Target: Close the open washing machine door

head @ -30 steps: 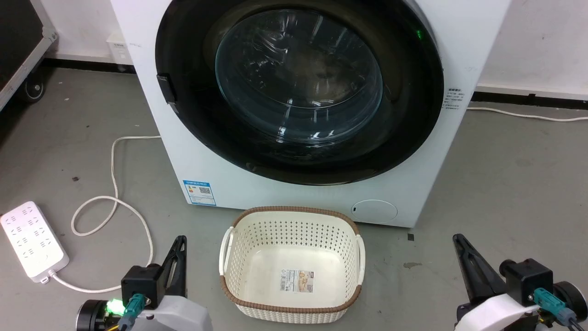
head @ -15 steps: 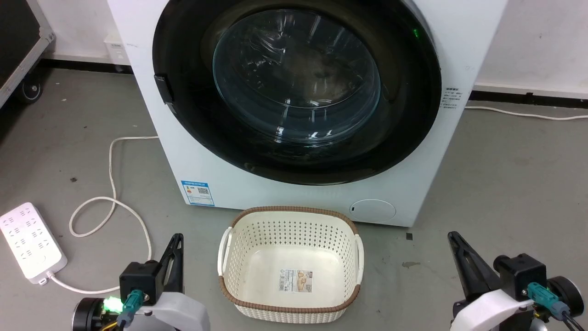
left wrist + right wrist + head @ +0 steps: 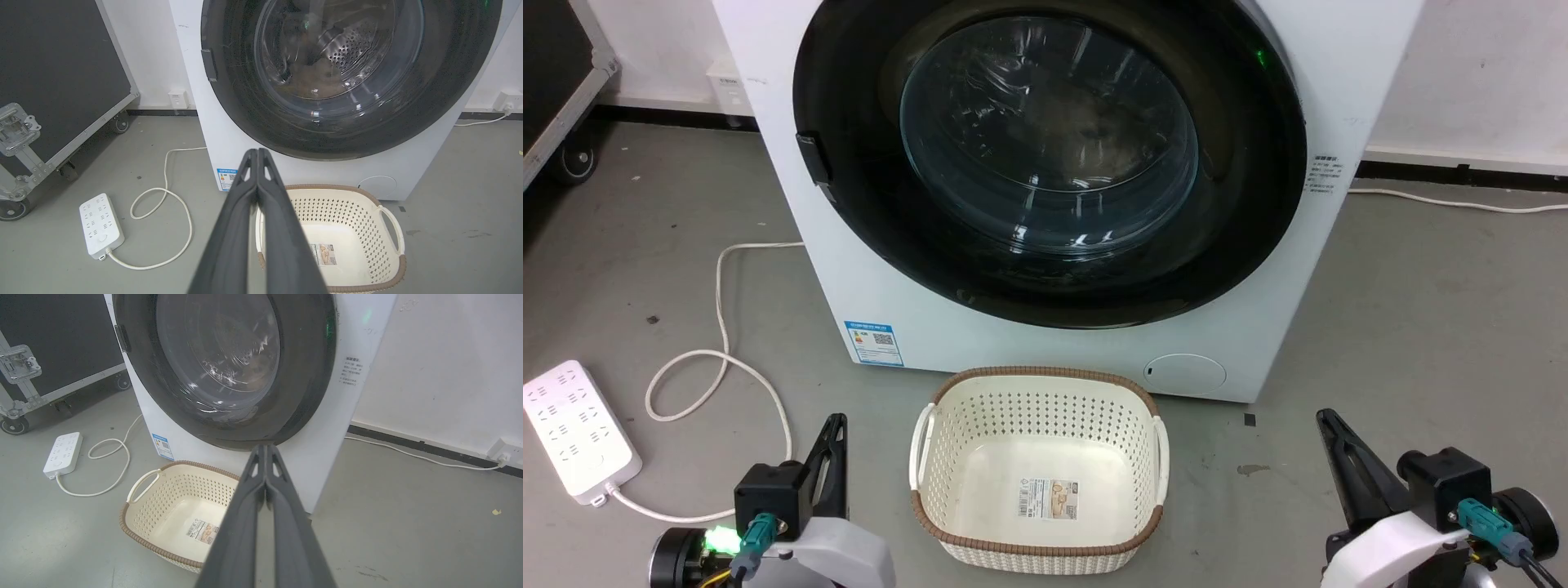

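- left gripper (image 3: pixel 836 421) low at the near left over the grey floor (image 3: pixel 1421 327), its two dark fingers pressed together along their length, nothing between them (the left wrist view shows the tips meeting).
- right gripper (image 3: pixel 1327 418) low at the near right, fingers likewise pressed flat together and gripping nothing; it is well apart from the machine.
- between the two grippers a cream perforated basket (image 3: pixel 1037 373) with a brown woven rim and two side handles stands on the floor; a small printed label (image 3: pixel 1052 498) lies flat on its bottom.
- to the left of the basket a white power strip (image 3: pixel 576 429) lies on the floor, and its white cable (image 3: pixel 721 327) loops towards the machine.
- just behind the basket stands the white washing machine (image 3: pixel 915 318), with a blue sticker (image 3: pixel 876 343) at its lower left and a round flap (image 3: pixel 1188 376) at its lower right.
- the washing machine door (image 3: pixel 866 212) covers most of the machine's front; its glossy black rim stands slightly off the white panel, with a small dark catch (image 3: pixel 813 159) at its left edge.
- through the door's bulging clear glass (image 3: pixel 1049 139) the perforated steel drum (image 3: pixel 351 45) shows, with something brownish in it that i cannot make out.
- farther back on the left a black wheeled case (image 3: pixel 61 73) stands by the white wall (image 3: pixel 449 375).
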Controlling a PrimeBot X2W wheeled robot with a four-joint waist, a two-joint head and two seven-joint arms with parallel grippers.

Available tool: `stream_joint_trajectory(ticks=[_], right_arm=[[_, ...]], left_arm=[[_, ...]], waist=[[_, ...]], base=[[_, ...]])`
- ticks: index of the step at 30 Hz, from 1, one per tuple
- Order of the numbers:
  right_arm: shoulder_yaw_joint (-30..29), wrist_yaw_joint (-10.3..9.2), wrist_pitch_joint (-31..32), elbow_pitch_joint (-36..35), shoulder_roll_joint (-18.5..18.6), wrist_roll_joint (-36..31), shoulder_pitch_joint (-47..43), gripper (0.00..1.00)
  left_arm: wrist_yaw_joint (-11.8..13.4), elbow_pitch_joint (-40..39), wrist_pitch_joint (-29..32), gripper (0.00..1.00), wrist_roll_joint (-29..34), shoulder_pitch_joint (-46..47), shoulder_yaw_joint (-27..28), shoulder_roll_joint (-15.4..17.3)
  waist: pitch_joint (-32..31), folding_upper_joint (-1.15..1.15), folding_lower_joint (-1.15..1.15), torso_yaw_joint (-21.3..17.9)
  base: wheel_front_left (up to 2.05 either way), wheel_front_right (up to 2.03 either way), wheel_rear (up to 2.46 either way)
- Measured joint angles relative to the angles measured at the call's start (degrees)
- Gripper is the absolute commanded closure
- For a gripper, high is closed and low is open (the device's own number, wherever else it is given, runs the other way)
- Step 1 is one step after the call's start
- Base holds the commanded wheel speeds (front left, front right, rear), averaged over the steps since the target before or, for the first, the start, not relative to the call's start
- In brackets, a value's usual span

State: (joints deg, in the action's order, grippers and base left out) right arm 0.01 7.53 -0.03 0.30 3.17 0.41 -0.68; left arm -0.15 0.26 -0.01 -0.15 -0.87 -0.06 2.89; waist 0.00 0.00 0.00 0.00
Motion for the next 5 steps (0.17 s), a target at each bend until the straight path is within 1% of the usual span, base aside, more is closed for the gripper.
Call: stream_joint_trajectory(ticks=[5], right_arm=[[-0.01, 0.0, 0.0, 0.0, 0.0, -0.05, 0.0, 1.0]], left_arm=[[0.0, -0.01, 0.0, 1.0, 0.0, 0.0, -0.01, -0.01]], waist=[[0.0, 0.0, 0.0, 0.0]], base=[[0.0, 0.0, 0.0]])
